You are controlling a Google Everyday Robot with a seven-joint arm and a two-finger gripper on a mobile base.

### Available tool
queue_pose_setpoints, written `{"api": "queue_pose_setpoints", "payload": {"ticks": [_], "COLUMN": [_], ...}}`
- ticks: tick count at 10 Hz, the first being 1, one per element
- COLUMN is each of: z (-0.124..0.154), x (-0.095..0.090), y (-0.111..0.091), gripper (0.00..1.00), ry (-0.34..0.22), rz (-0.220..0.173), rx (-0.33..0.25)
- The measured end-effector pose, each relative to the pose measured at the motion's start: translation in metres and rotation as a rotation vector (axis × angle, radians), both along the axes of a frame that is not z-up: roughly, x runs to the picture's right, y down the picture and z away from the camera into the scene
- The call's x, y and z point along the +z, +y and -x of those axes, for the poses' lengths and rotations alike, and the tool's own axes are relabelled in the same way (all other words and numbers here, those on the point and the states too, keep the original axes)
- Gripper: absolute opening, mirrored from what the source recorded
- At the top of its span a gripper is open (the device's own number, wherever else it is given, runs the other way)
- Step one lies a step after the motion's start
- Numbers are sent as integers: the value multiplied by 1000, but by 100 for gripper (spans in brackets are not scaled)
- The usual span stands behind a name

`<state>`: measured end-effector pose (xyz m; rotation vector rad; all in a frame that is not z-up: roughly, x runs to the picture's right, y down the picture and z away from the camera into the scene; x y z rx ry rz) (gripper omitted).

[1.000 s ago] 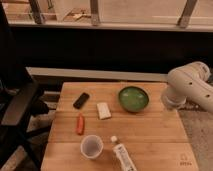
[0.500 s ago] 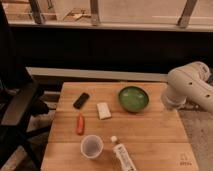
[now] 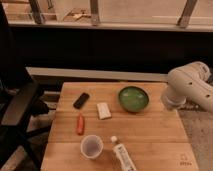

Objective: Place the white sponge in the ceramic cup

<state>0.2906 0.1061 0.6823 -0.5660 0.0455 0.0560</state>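
Observation:
The white sponge [image 3: 103, 110] lies flat near the middle of the wooden table [image 3: 150, 135], just left of the green bowl. The ceramic cup [image 3: 92, 147] stands upright and empty near the table's front edge, below and slightly left of the sponge. The robot arm [image 3: 189, 88] bulges in from the right, over the table's right edge beside the bowl. The gripper is out of view, hidden behind or beyond the arm's white housing.
A green bowl [image 3: 133, 98] sits right of the sponge. A black flat object [image 3: 81, 100] lies at the back left, an orange carrot-like item [image 3: 80, 124] below it. A white capped tube [image 3: 123, 156] lies right of the cup. A black chair [image 3: 17, 105] stands at the left.

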Motion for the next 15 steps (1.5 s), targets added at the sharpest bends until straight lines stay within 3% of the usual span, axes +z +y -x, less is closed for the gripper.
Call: {"api": "queue_pose_setpoints", "payload": {"ticks": [3,5,9,12,15], "z": [0,10,80,158,159], "x": [0,6,42,63,63], "y": [-1,-13,-42,-51,-51], "gripper": [65,65,65,65,65], "ry": [-3,-40,-214,-402,-407], "rz": [-2,-45,-137,-195,-197], "rx": [-1,-34,-180,-182,-178]}}
